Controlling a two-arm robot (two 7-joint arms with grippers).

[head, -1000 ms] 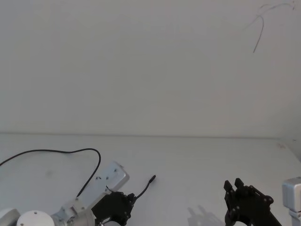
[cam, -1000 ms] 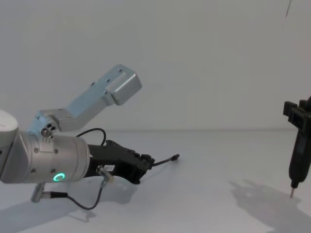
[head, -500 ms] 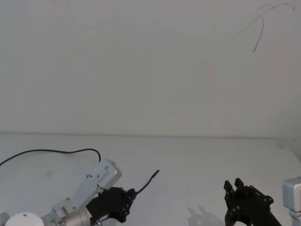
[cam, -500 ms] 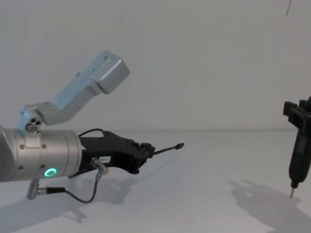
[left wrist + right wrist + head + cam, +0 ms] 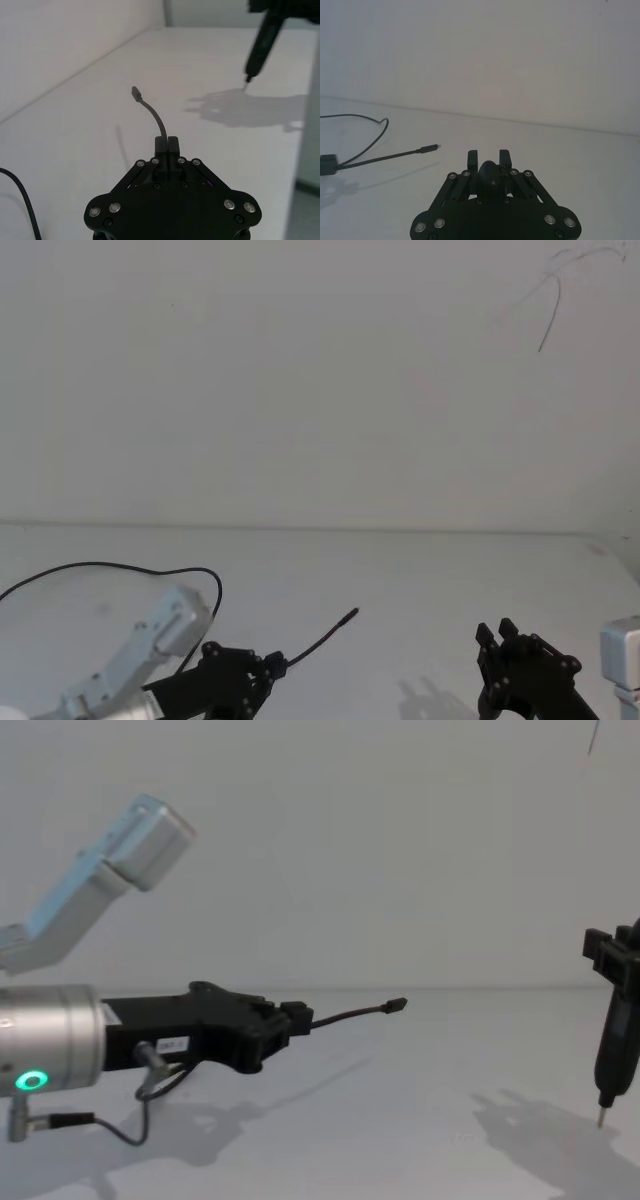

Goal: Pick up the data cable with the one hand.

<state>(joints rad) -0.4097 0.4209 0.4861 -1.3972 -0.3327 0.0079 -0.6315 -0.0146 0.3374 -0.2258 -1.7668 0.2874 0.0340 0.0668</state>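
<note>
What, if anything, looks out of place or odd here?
Nothing looks damaged or spilled. Only the data cable stands out: its plug end juts into the air above the table, pinched in the left gripper. The right gripper hangs off to the right, holding a pointed tool.

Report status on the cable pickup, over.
Left gripper shut on data cable, plug end held above the table. Right gripper off to the right, shut on pointed tool, apart from cable. Nothing between them.
</note>
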